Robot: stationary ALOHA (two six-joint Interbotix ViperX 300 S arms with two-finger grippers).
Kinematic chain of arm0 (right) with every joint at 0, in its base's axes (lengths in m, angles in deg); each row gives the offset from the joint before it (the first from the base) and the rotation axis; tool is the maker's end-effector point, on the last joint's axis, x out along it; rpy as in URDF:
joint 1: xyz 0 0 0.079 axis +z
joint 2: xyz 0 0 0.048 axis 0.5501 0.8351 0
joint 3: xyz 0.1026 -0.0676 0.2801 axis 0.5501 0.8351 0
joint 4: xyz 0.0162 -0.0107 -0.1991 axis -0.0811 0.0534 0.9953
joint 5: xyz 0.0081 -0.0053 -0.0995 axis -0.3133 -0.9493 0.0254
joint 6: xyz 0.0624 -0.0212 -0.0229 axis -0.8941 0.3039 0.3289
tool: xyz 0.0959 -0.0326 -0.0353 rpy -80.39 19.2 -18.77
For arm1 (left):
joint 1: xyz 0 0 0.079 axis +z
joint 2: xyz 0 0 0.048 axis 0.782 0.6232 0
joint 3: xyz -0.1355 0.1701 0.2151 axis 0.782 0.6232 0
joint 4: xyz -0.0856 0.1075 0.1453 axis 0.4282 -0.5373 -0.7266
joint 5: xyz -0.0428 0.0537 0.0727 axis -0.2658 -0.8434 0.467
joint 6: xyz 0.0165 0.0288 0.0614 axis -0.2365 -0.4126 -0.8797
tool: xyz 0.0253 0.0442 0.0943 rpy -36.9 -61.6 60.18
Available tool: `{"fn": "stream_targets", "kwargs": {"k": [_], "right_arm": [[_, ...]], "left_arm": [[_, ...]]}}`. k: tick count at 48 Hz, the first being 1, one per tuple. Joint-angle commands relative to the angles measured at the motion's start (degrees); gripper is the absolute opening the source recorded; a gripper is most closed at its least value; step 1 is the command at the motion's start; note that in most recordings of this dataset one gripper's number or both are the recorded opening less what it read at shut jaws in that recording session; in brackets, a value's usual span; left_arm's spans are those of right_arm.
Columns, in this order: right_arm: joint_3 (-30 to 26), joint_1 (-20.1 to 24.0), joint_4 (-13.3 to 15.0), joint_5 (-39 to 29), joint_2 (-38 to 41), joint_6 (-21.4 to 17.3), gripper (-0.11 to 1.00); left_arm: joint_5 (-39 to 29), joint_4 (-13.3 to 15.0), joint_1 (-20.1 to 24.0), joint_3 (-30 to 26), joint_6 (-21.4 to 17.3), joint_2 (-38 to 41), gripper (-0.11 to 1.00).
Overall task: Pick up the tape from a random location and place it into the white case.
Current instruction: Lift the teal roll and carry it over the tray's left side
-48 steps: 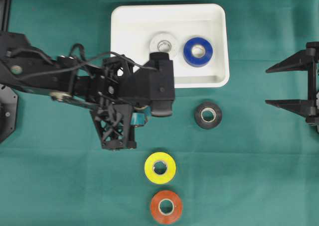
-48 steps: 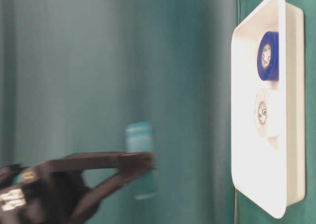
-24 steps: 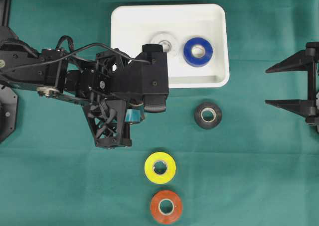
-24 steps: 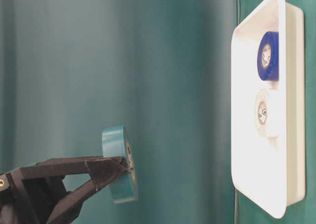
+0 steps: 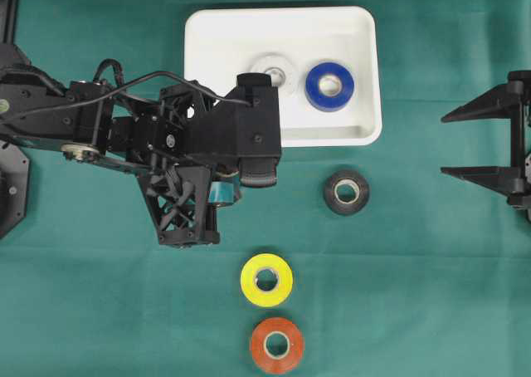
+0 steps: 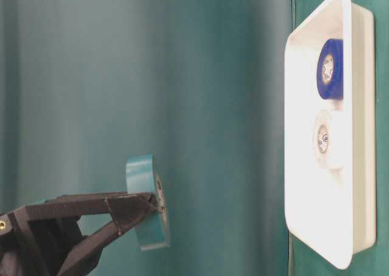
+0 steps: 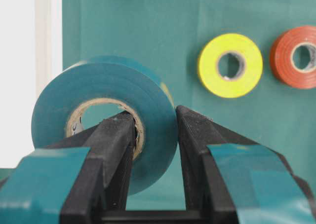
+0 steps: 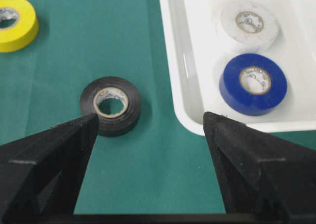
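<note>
Two rolls, blue (image 5: pixel 329 87) and white (image 5: pixel 273 72), already lie in the white case (image 5: pixel 224 36). The left pincer (image 7: pixel 155 135) grips a teal tape roll (image 7: pixel 101 93) aloft beside the case, undelivered. Black (image 5: pixel 346 192), yellow (image 5: pixel 266 280) and orange (image 5: pixel 277 345) rolls remain on the worktop (image 5: pixel 415 294). The right pincer (image 8: pixel 148 135) stands wide, empty.

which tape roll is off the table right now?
The teal roll. The left gripper is shut on its wall, one finger through the core, holding it above the cloth. The black, yellow and orange rolls lie flat on the table.
</note>
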Motion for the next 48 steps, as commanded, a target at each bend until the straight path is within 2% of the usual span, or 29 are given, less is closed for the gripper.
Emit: {"fn": "stream_targets", "kwargs": {"k": [1,31,48], "right_arm": [[-0.97,-0.09,0.18,0.35,0.35,0.18,0.83],[-0.97,-0.09,0.09,0.35,0.35,0.18,0.83],[-1.05,-0.09,0.53,0.09,0.26,0.26,0.83]], "left_arm": [[0.18,-0.18,0.09,-1.67,0.0,-1.41,0.2],[0.26,-0.18,1.32,-1.23,0.09,-1.41,0.2],[0.26,-0.18,8.44,-1.05,-0.18,-1.32,0.2]]}}
